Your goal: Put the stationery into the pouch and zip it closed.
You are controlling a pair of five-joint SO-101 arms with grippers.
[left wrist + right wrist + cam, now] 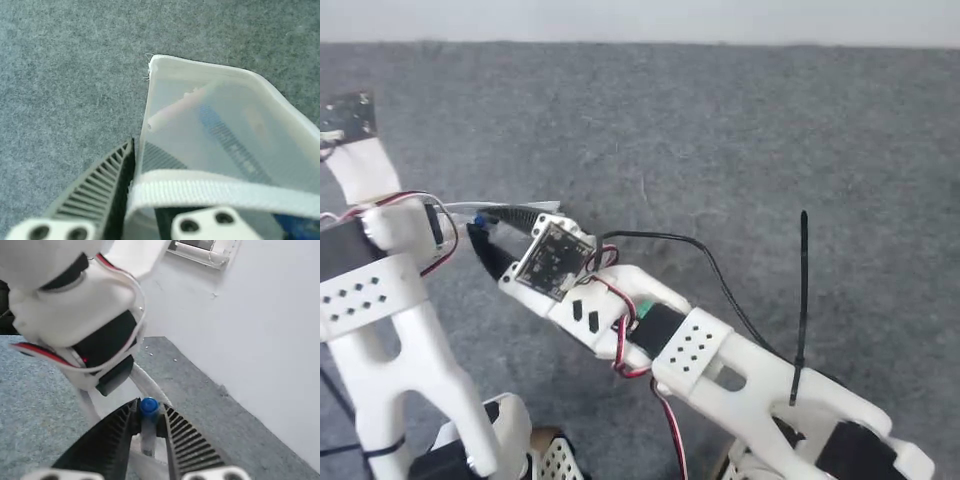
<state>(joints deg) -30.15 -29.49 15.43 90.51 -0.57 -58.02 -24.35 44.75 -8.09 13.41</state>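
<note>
Grey tabletop (720, 130) below a white wall, with the translucent pouch (220, 130) held up toward its left side. The left gripper (145, 192) was clamped on the pouch's webbing edge, and a pinkish stick and a blue pen lay lengthwise inside. The right gripper (148, 422), on an arm stretched low from the near right corner, was narrowed onto a blue-capped pen (148, 406) right at the mouth. That pen's long axis appeared to point into the pouch, so the right arm was the nearer one to seat it.
</note>
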